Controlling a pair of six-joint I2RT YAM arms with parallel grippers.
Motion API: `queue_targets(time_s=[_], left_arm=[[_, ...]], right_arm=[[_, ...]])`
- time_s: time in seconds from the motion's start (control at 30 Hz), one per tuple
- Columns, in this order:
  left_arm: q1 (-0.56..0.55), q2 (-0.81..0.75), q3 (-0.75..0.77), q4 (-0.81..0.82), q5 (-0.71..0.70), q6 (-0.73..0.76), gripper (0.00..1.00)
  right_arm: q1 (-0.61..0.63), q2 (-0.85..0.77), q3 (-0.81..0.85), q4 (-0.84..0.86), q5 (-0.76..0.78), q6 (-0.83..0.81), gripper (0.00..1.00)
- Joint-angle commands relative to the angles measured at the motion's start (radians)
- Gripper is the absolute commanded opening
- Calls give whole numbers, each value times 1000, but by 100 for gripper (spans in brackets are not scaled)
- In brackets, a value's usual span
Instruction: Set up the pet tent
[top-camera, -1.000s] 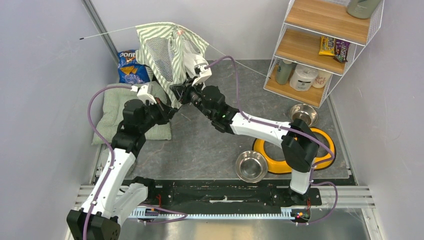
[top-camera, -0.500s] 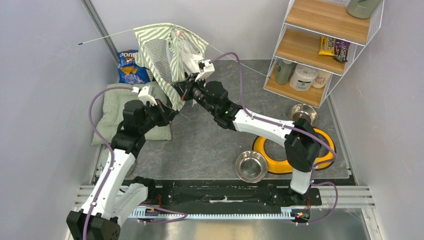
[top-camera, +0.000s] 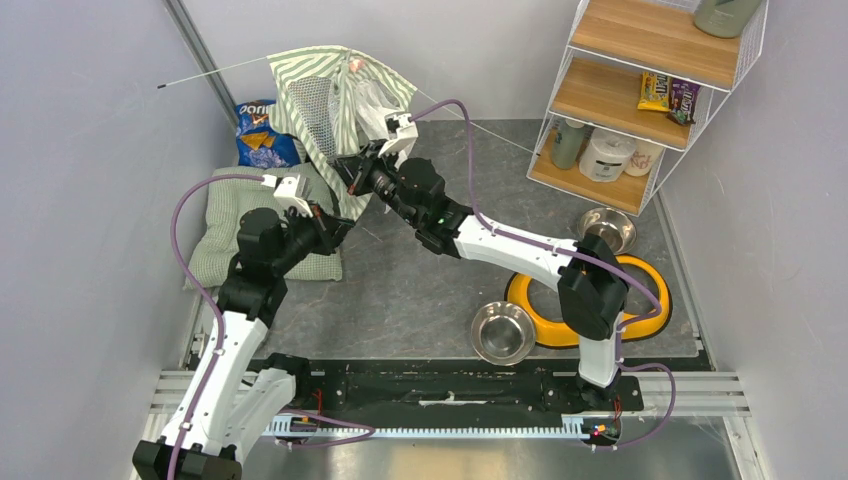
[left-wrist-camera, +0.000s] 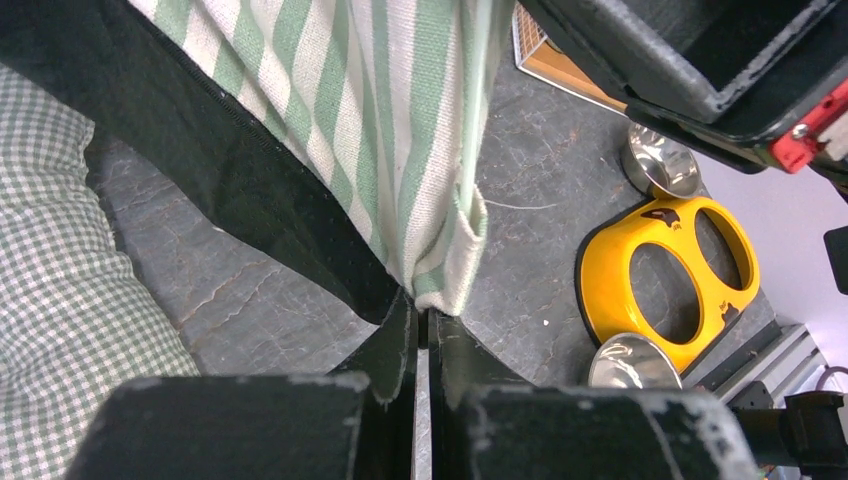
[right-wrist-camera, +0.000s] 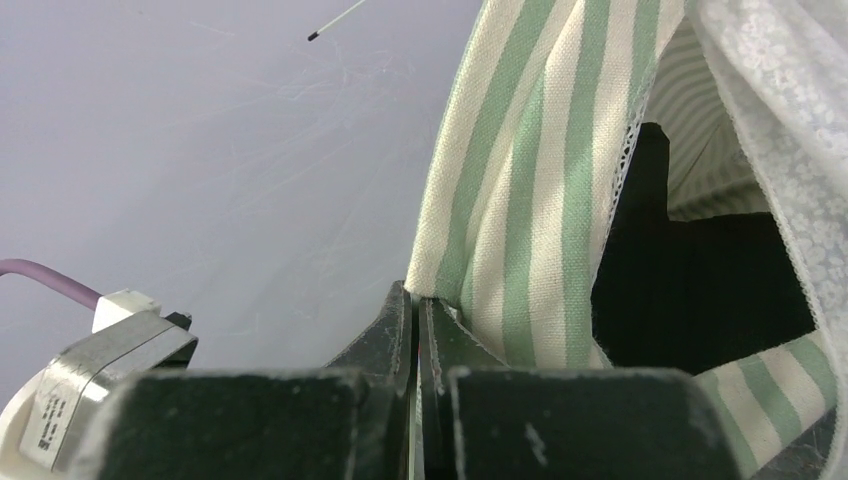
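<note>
The pet tent (top-camera: 330, 95) is green-and-white striped fabric with a white mesh panel, held up at the back left, thin poles sticking out to both sides. My left gripper (top-camera: 338, 222) is shut on the tent's lower hem; the left wrist view shows the jaws closed on a striped fabric corner (left-wrist-camera: 440, 270) beside its black base panel (left-wrist-camera: 250, 190). My right gripper (top-camera: 350, 172) is shut on a striped edge a little higher; the right wrist view shows the fabric (right-wrist-camera: 520, 200) pinched at the fingertips (right-wrist-camera: 400, 310).
A pale green quilted cushion (top-camera: 225, 215) lies at the left under my left arm. A blue chip bag (top-camera: 262, 135) sits behind it. A yellow double-bowl holder (top-camera: 640, 300), two steel bowls (top-camera: 502, 332) and a wire shelf (top-camera: 640, 90) stand at the right.
My right gripper has moved left and back with the tent edge. My left arm has shifted slightly left. The tent has stayed in about the same place.
</note>
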Motion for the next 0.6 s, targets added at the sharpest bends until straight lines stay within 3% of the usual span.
queue_targets(time_s=[0.0, 0.2, 0.37, 0.57], left_arm=[[-13, -26, -9, -123, 182, 46, 2], [-13, -47, 2, -134, 213, 62, 2], [-13, -50, 39, -207, 69, 91, 2], [-13, -43, 62, -247, 6, 104, 2]], right_arm=[[-32, 18, 64, 104, 157, -88, 0], [-30, 34, 70, 103, 184, -123, 0], [-30, 18, 42, 101, 191, -164, 0], [-33, 5, 34, 107, 209, -195, 0]])
